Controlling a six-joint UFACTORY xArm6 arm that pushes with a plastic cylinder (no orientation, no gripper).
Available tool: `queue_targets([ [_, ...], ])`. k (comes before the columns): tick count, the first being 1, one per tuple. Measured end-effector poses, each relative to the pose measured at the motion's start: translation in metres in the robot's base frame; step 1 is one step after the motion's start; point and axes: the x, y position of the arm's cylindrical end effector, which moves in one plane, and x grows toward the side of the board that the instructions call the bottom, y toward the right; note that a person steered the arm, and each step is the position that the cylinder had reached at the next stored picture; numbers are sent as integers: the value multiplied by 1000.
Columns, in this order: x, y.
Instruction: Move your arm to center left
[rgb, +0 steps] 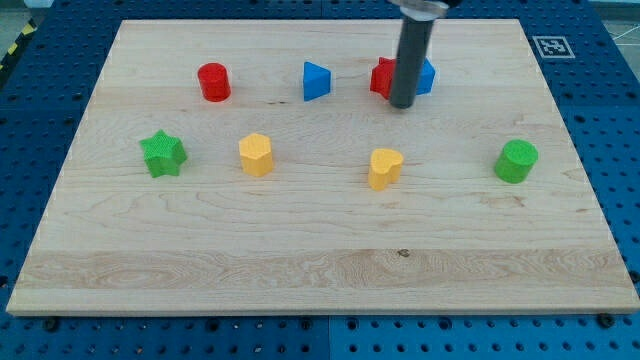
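My tip (402, 103) is at the view's upper right of middle, at the end of the dark rod. It stands just in front of a red block (382, 78) and a blue block (426, 76), both partly hidden by the rod. At the view's centre left are a green star (162, 154) and a yellow hexagonal block (256, 155). A red cylinder (213, 81) sits at the upper left.
A blue triangular block (316, 81) lies left of the rod. A yellow heart-shaped block (385, 168) sits below my tip. A green cylinder (516, 161) is at the right. The wooden board (320, 270) rests on a blue pegboard.
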Motion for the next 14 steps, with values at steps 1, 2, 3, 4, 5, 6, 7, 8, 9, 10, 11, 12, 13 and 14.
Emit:
queue_targets([
  [1,1,-12],
  [2,1,-13],
  [3,1,-13],
  [4,1,-15],
  [5,1,-16],
  [6,1,-21],
  [7,1,-23],
  [8,1,-25],
  [9,7,-89],
  [10,8,-128],
  [11,14,-172],
  [12,27,-248],
  [13,28,-287],
  [14,28,-335],
])
